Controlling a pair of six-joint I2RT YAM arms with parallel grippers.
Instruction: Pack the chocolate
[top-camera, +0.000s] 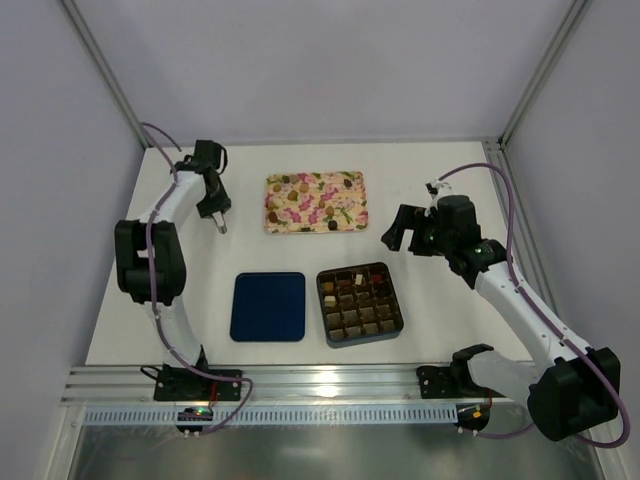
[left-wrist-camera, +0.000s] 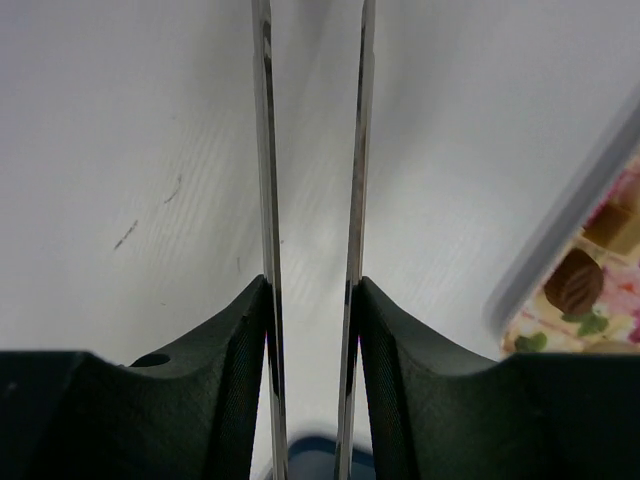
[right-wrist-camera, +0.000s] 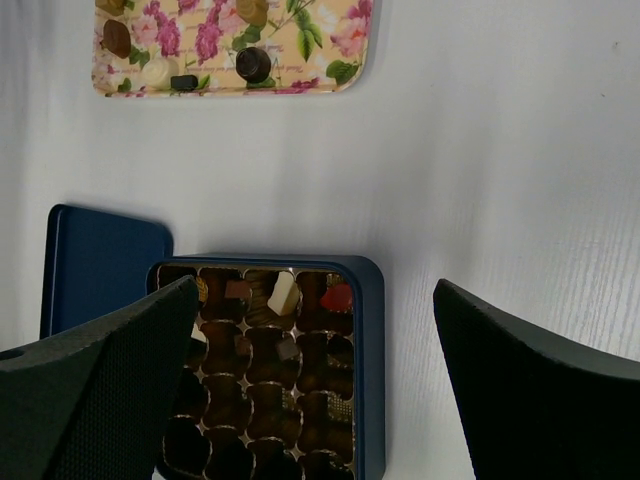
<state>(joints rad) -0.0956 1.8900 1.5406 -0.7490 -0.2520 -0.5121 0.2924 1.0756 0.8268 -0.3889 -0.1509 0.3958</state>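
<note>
White worktop (top-camera: 300, 255) fills the overhead view, where the chocolate (top-camera: 343, 284) lies in two places. Loose pieces are scattered on a floral tray (top-camera: 362, 205) at the far middle, and others sit in the gridded cells of a dark blue box (top-camera: 365, 339) nearer the arms' bases. The box's flat blue lid (top-camera: 268, 306) lies just to its left, the two apart. The left pincer (top-camera: 218, 222) points down over bare worktop just left of the tray, well apart from the box. The right pincer (top-camera: 397, 232) hangs to the right of the tray, beyond the box's far right corner. At the left wrist, the left pincer (left-wrist-camera: 313, 40) shows two thin metal blades standing parallel, a narrow slit apart, with nothing between them but white worktop (left-wrist-camera: 130, 150). The tray's pale rim (left-wrist-camera: 560, 230) cuts across the right edge, with a brown ridged piece (left-wrist-camera: 573, 282) lying on the tray. A sliver of blue shows low between the blades. At the right wrist, the right pincer (right-wrist-camera: 315, 290) is spread wide and empty, its black fingers (right-wrist-camera: 110, 380) framing the open box (right-wrist-camera: 370, 380). A whitish piece (right-wrist-camera: 283, 293) and a red one (right-wrist-camera: 337, 297) sit in the box's far row among brown ones; whether each darker cell is filled cannot be told. The lid (right-wrist-camera: 100, 260) lies at the box's left, and the tray (right-wrist-camera: 300, 88) at the top carries a dark round piece (right-wrist-camera: 253, 65).
</note>
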